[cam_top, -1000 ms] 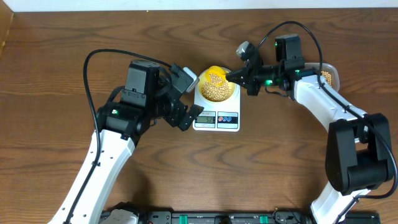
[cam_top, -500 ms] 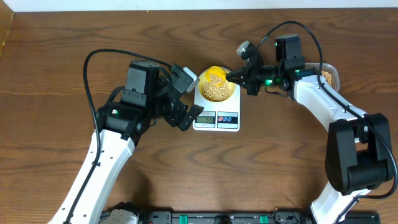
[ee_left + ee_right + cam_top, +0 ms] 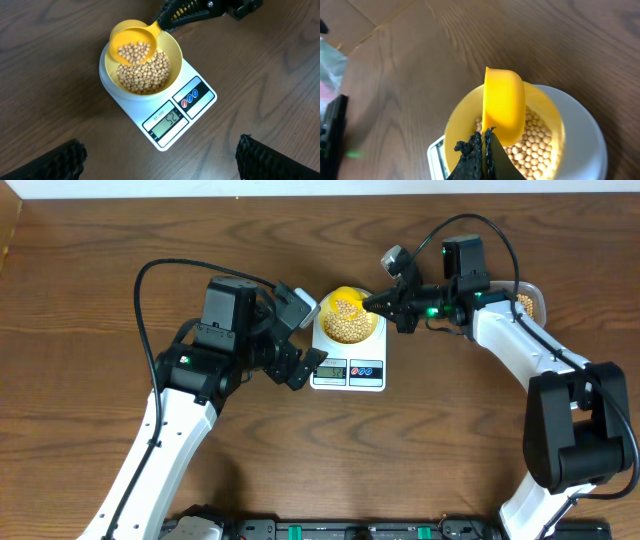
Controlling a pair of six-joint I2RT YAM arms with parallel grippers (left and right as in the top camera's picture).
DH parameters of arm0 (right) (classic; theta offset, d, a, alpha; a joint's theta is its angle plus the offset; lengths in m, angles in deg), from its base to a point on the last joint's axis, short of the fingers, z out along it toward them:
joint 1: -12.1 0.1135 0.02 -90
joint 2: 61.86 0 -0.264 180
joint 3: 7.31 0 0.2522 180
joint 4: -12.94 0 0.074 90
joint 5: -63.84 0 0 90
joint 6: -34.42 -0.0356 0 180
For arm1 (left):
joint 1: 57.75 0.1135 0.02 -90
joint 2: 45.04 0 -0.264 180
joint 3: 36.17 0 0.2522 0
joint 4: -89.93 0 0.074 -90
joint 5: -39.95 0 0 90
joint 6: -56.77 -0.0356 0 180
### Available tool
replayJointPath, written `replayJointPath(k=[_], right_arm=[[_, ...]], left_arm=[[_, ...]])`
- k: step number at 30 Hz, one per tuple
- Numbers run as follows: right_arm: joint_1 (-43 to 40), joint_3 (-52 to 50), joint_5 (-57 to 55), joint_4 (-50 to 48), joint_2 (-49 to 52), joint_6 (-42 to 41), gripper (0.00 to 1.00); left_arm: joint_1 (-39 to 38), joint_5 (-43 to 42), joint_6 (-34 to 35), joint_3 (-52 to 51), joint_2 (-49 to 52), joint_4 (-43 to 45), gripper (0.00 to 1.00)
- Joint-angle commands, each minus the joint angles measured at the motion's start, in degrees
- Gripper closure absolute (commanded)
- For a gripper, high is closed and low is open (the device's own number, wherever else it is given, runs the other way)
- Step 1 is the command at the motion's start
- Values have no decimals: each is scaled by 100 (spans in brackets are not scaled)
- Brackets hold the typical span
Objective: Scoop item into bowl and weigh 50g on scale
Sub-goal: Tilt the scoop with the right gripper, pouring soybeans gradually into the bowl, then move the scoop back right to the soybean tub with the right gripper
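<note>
1. The right gripper (image 3: 484, 144) is pinching the scoop (image 3: 132, 47) by its handle. Its jaws are pressed together on the handle, and it is reaching in from the scale's far right corner.
2. The scoop is tipped inside the bowl (image 3: 174, 56) and carrying a small load of beans (image 3: 150, 75). I cannot tell whether it is touching the pile beneath.
3. The bowl is sitting on the scale (image 3: 202, 100), on its platform, with beans covering its bottom.
4. The display (image 3: 167, 120) is showing what looks like 52, so the weight is probably running slightly over target. If the scoop is resting on the pile, it may be inflating that reading.
5. To do this step well, raise the scoop clear of the bowl without tilting it further, and let the reading settle. Then trim the pile a few beans at a time, without nudging the rim.
6. The left gripper (image 3: 305, 338) is hanging spread wide and holding nothing, just left of the scale.
7. The container (image 3: 530, 302) is waiting well right of the scale for any surplus.
</note>
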Motion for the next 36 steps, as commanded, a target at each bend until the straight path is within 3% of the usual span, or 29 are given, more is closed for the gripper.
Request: replayJointPath(k=[1, 15, 26, 36], right_arm=[[-28, -7, 629, -7, 28, -205, 99], [-595, 4, 809, -662, -120, -2260, 99], [-1692, 4, 804, -520, -765, -2406, 99], [-2898, 4, 662, 439, -935, -2400, 99]], left_arm=[[20, 52, -72, -26, -22, -2, 2], [20, 52, -72, -26, -22, -2, 2], [20, 52, -72, -26, -22, -2, 1], [20, 52, -72, -26, -22, -2, 2]])
